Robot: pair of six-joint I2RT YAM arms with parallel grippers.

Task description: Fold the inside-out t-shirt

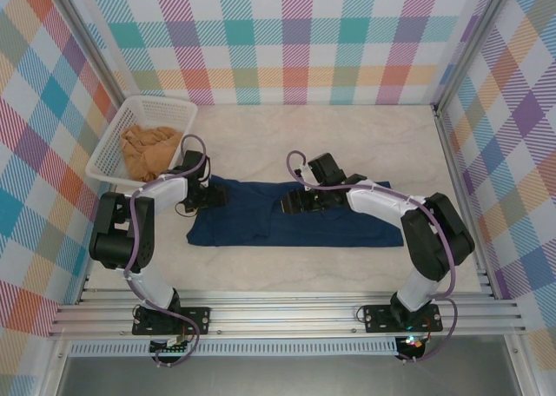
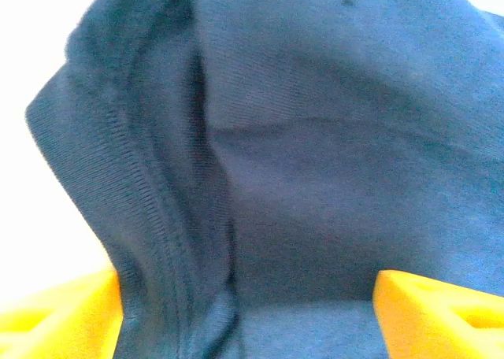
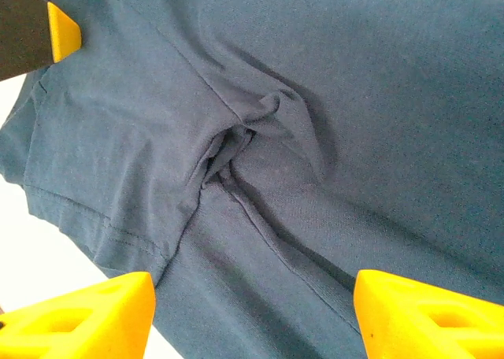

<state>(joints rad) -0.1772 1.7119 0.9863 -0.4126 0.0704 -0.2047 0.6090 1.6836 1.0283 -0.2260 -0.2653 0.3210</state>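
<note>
The inside-out t-shirt (image 1: 295, 222) lies on the table as a long, flat navy strip running left to right. My left gripper (image 1: 208, 196) is down on its left end. In the left wrist view this gripper (image 2: 244, 296) is open, its yellow fingers (image 2: 55, 316) spread wide over a ribbed, stitched fold of the t-shirt (image 2: 315, 138). My right gripper (image 1: 300, 202) hovers low over the middle of the strip. It too is open (image 3: 253, 296), with yellow fingertips (image 3: 425, 312) either side of a sleeve seam. The cloth (image 3: 236, 146) bunches at the armpit.
A white basket (image 1: 109, 140) at the back left holds a tan-orange garment (image 1: 149, 148). Plaid walls close in the back and both sides. Metal rails (image 1: 287, 313) run along the near edge. Bare pale tabletop (image 1: 347, 135) lies behind the shirt.
</note>
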